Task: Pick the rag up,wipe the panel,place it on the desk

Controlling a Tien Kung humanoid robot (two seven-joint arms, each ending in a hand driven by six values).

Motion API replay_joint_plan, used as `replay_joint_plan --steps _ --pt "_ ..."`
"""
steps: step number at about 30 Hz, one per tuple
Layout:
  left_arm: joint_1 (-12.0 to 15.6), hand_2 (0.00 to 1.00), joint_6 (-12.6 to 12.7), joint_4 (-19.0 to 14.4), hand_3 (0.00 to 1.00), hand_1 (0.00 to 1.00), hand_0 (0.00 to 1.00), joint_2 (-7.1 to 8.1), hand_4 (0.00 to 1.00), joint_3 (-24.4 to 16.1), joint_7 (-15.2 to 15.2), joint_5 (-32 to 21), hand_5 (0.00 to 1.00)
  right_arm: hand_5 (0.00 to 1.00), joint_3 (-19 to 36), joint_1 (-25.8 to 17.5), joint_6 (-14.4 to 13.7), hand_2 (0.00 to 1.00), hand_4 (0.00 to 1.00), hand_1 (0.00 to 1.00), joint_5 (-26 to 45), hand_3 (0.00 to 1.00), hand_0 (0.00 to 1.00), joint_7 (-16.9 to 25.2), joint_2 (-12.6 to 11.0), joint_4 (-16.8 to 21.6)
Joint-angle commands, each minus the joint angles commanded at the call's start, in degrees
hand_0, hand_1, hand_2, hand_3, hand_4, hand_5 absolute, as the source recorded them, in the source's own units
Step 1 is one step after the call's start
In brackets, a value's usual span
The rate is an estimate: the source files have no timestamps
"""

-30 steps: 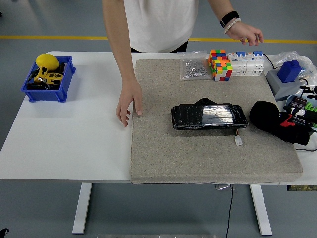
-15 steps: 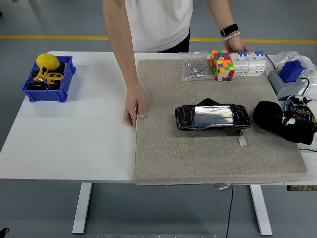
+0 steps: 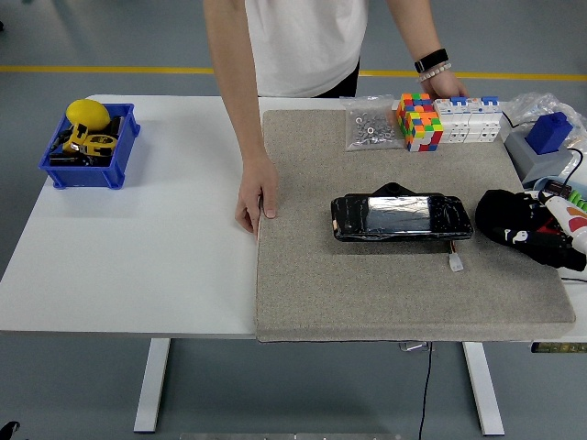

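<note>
The panel (image 3: 402, 216), a black flat device wrapped in shiny film, lies in the middle of a grey mat (image 3: 367, 284). A black rag (image 3: 503, 214) sits bunched at the mat's right edge. My right hand (image 3: 548, 240) comes in from the right and lies against the rag; black on black hides its grip. A person stands at the far side, one hand (image 3: 257, 197) on the mat's left edge, the other hand (image 3: 448, 88) at the mat's far right corner behind a colour cube. Only the tip of my left gripper shows, at the bottom left corner.
A blue bin (image 3: 87, 160) with yellow items stands at the far left. Along the mat's back lie a bag of nuts (image 3: 367, 125), a colour cube (image 3: 419, 120) and white-blue blocks (image 3: 470, 118). A blue-grey unit (image 3: 548, 136) and cables crowd the right edge.
The person has slid the mat to the right, carrying the panel, rag, cube and blocks with it. My right hand has come down at the rag.
</note>
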Motion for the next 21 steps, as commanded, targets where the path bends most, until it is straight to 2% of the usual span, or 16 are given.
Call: replay_joint_plan --steps 14,16,21 --pt "0.01 0.731 -0.08 0.00 0.604 0.729 0.685 -0.72 0.670 2.58 -0.04 -2.72 0.624 0.597 -4.33 1.42 -0.79 0.844 0.998 0.805 2.31 0.871 0.860 1.10 -0.34 -3.87" --pt "0.03 0.731 -0.21 0.00 0.604 0.729 0.686 -0.74 0.670 2.83 -0.23 -2.97 0.624 0.592 -4.41 1.73 -1.30 0.828 0.998 0.782 2.87 0.857 0.830 1.57 -0.27 -4.46" --pt "0.06 0.731 -0.21 0.00 0.604 0.729 0.686 -0.77 0.670 3.06 -0.26 -3.01 0.624 0.592 -4.59 2.60 -2.74 0.828 0.998 0.782 3.86 0.857 0.830 2.41 0.00 -5.58"
